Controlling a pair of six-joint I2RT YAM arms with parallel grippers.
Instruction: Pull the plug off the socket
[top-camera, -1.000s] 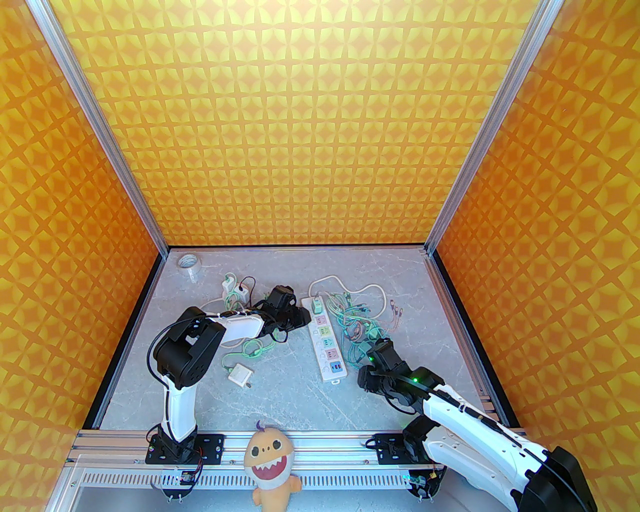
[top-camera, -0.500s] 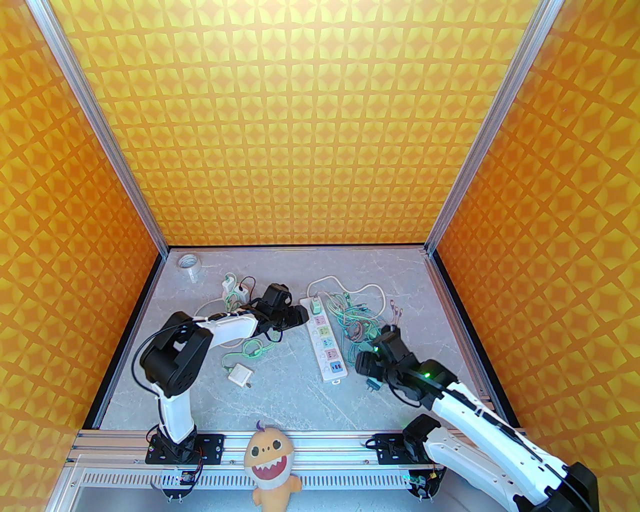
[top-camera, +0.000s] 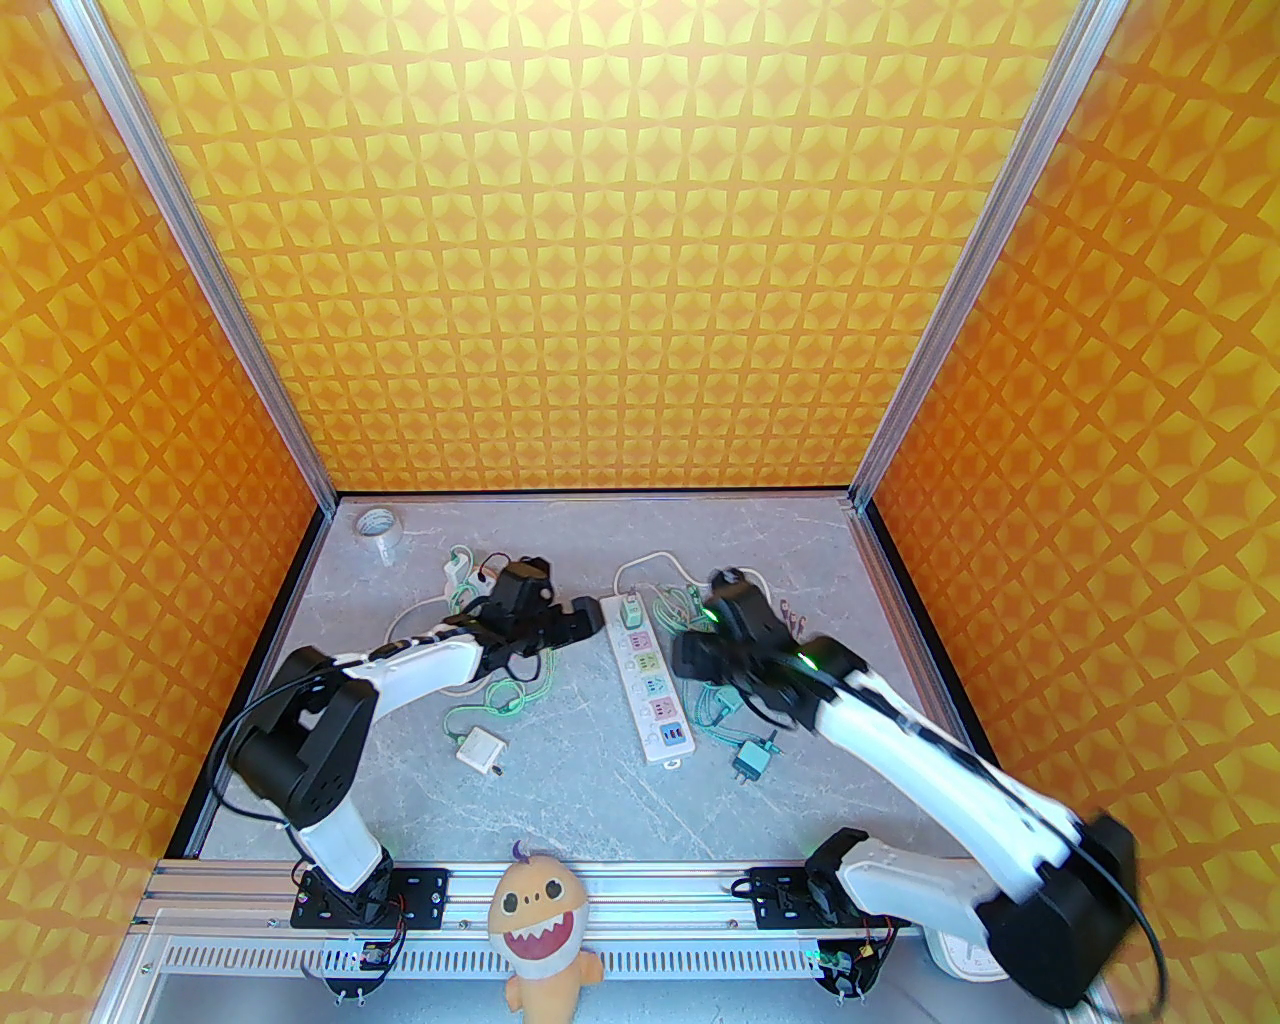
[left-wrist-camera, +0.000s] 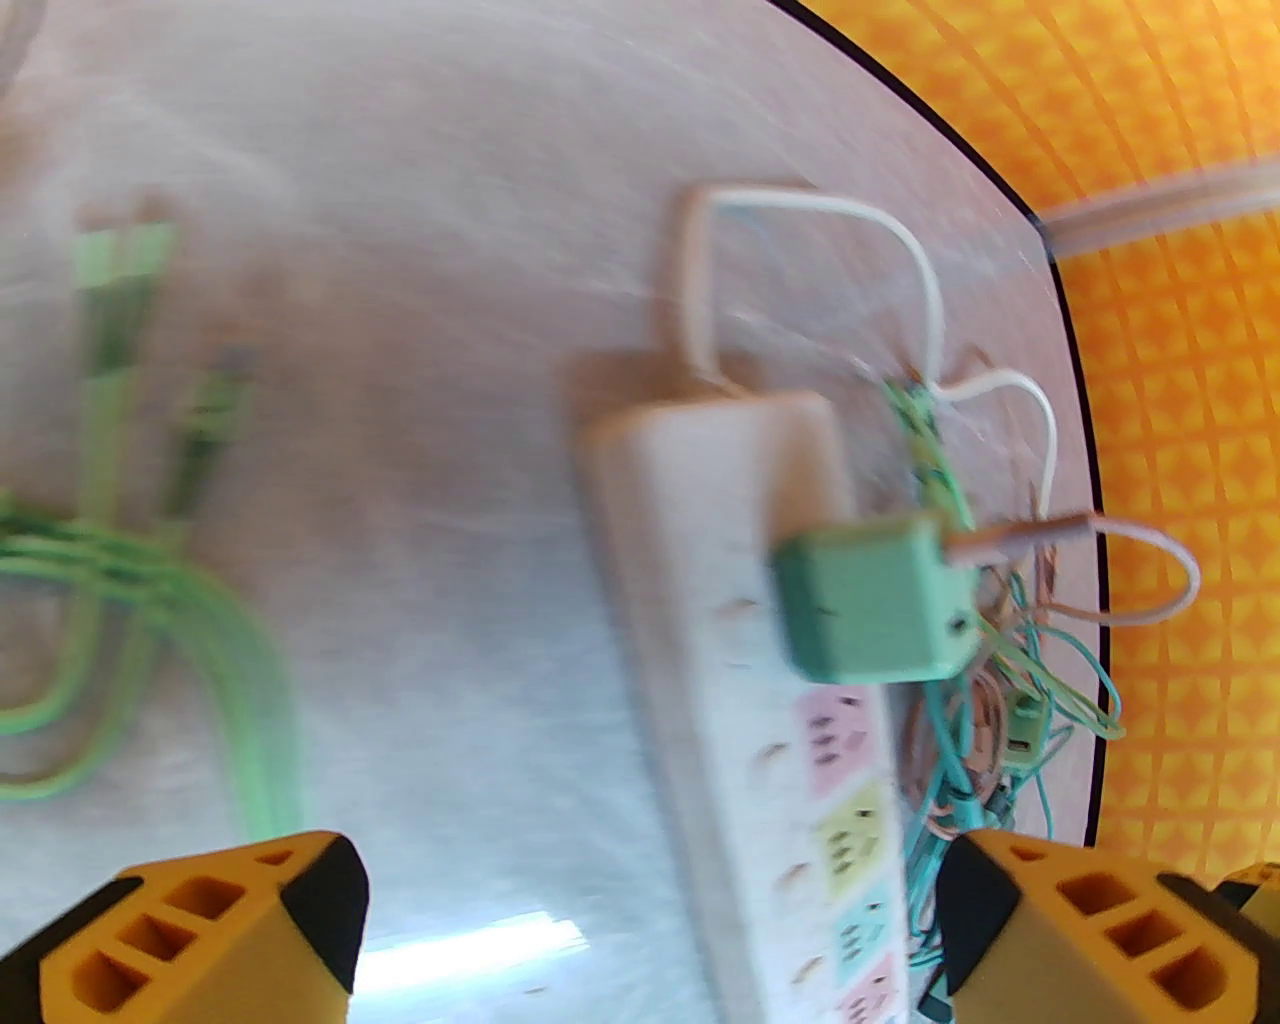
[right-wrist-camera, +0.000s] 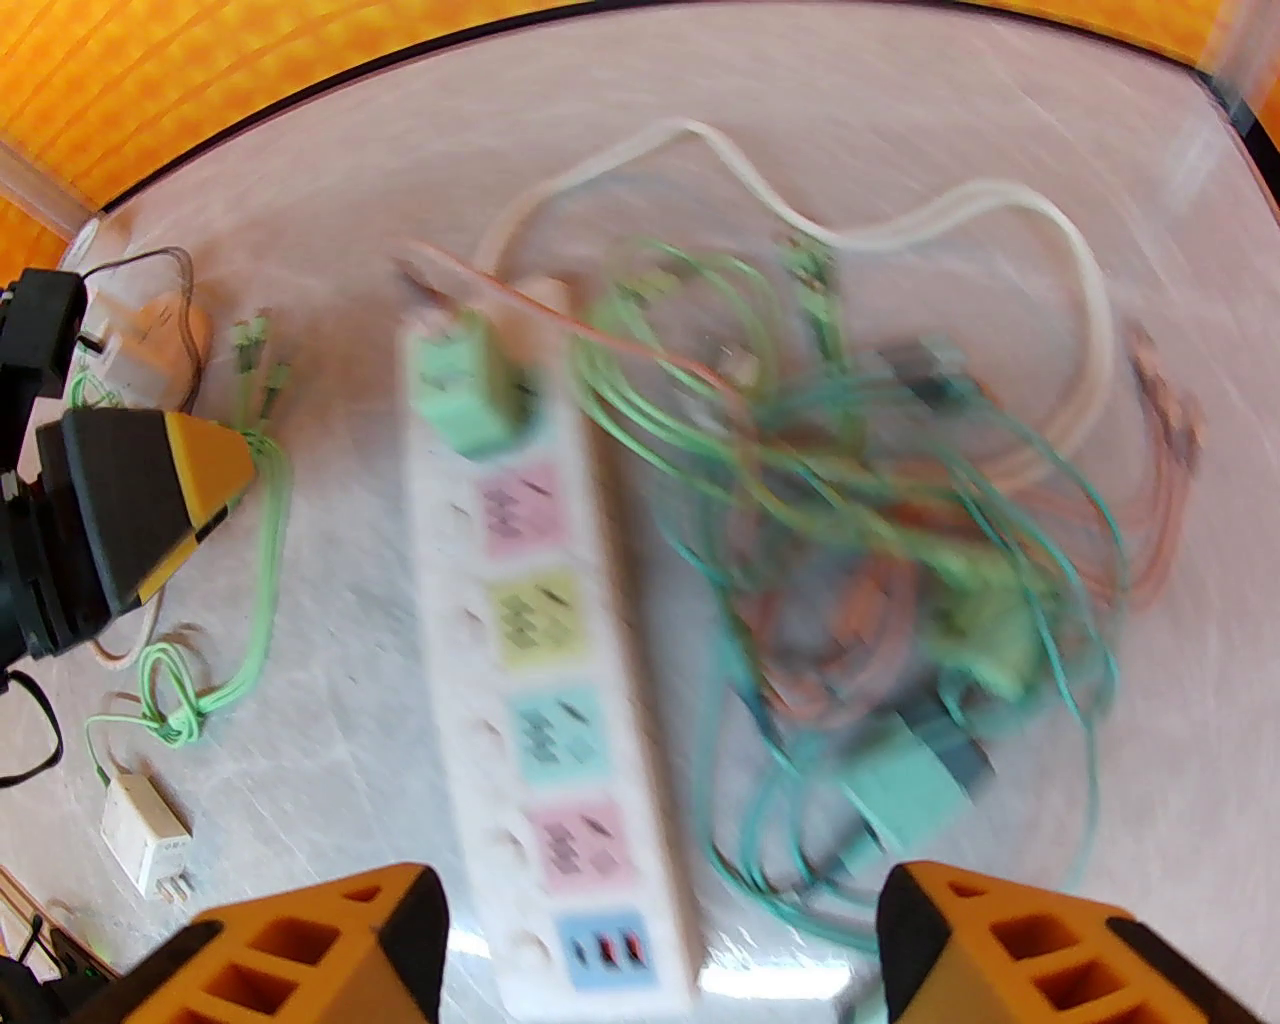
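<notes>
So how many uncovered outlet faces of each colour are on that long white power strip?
Pink faces: 2
Yellow face: 1
Teal face: 1
Blue face: 1
Total: 5 on the power strip; the green plug covers its far end.

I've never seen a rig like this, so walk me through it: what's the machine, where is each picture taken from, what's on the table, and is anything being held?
These are two robot arms, left arm and right arm, bolted to a table. One picture looks down from above; the others come from wrist cameras, looking past the left gripper and right gripper. On the table lie a white power strip with a green plug in its far end, tangled cables, a loose white charger and a tape roll. Both grippers are open, holding nothing.
</notes>
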